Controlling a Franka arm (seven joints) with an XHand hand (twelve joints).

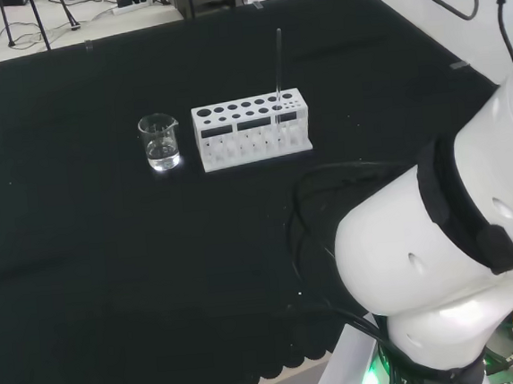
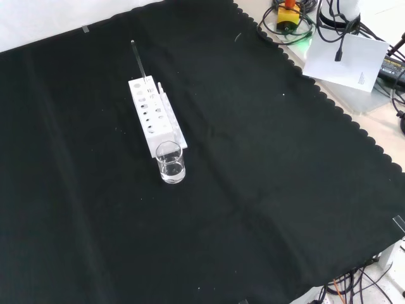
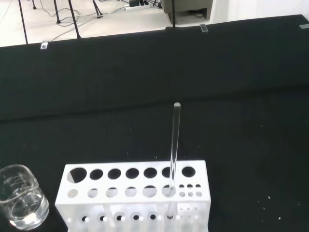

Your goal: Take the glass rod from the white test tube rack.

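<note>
While the glass rod point(image 1: 278, 64) stands nearly upright in a hole near one end of the white test tube rack point(image 1: 251, 131), the task has yet to begin in earnest: nothing touches the rod, and whether the hand's fingers are open or closed cannot be told from these views. In the head view the rack sits toward the far middle of the black cloth point(image 1: 112, 285), well in from every edge, with a small glass beaker point(image 1: 160, 142) holding a little clear liquid just beside its left end. In the front view the rod point(image 2: 138, 60) rises from the rack's far end point(image 2: 154, 117), the beaker point(image 2: 171, 162) at the near end. The wrist view looks straight at the rod point(image 3: 174, 150), its top well above the rack point(image 3: 135, 193).

The risks lie in the approach. The rod is thin, clear and hard to see, so a pinch that closes slightly off line could knock it aslant in its hole or miss it. A pull that is not straight up could jam the rod against the hole's rim and drag or tip the light rack, likely nudging the beaker point(image 3: 21, 198) and spilling its liquid.
</note>
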